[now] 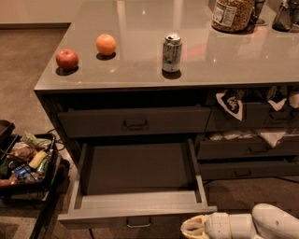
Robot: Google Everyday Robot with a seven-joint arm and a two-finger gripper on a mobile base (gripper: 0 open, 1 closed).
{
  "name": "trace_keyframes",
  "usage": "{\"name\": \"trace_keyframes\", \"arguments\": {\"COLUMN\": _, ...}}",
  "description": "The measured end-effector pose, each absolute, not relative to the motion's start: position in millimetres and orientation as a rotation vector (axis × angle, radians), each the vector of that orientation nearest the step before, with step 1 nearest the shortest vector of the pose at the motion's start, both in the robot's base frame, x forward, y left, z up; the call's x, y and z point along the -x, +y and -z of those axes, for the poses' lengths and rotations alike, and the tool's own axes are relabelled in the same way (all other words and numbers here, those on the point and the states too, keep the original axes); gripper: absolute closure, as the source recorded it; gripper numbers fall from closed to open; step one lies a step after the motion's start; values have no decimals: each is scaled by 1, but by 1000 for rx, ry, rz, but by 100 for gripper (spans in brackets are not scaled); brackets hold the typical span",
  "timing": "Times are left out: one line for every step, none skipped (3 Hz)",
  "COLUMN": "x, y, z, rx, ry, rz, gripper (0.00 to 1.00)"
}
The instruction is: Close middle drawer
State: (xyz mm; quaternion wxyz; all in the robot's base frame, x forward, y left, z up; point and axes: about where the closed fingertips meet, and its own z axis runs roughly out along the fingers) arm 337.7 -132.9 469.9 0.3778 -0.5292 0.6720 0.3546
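Observation:
The middle drawer point(140, 175) of the left stack is pulled far out, its grey inner box empty. Its front panel point(135, 219) with a small centred handle point(138, 222) faces the bottom edge of the view. My gripper point(191, 228), cream-coloured, is at the bottom right, overlapping the lower right part of the drawer front. The arm's white wrist point(273, 224) runs off to the right. The top drawer point(134, 121) above is closed.
A red apple point(67, 59), an orange point(106, 44) and a soda can point(172, 52) stand on the grey countertop point(224, 60). A jar point(232, 14) is at the back. The right-hand drawers point(247, 149) hold cloths. A black tray of snacks point(25, 161) stands at the left.

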Motion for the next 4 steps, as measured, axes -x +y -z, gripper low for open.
{"name": "trace_keyframes", "arguments": {"x": -347, "y": -133, "z": -464, "rx": 1359, "ry": 1757, "rz": -897, "gripper": 100}}
{"name": "trace_keyframes", "arguments": {"x": -357, "y": -134, "z": -460, "rx": 1356, "ry": 1801, "rz": -873, "gripper": 100}}
{"name": "trace_keyframes", "arguments": {"x": -362, "y": -132, "z": -455, "rx": 1311, "ry": 1845, "rz": -816, "gripper": 100}}
{"name": "trace_keyframes", "arguments": {"x": -367, "y": -128, "z": -443, "rx": 1254, "ry": 1865, "rz": -782, "gripper": 100}}
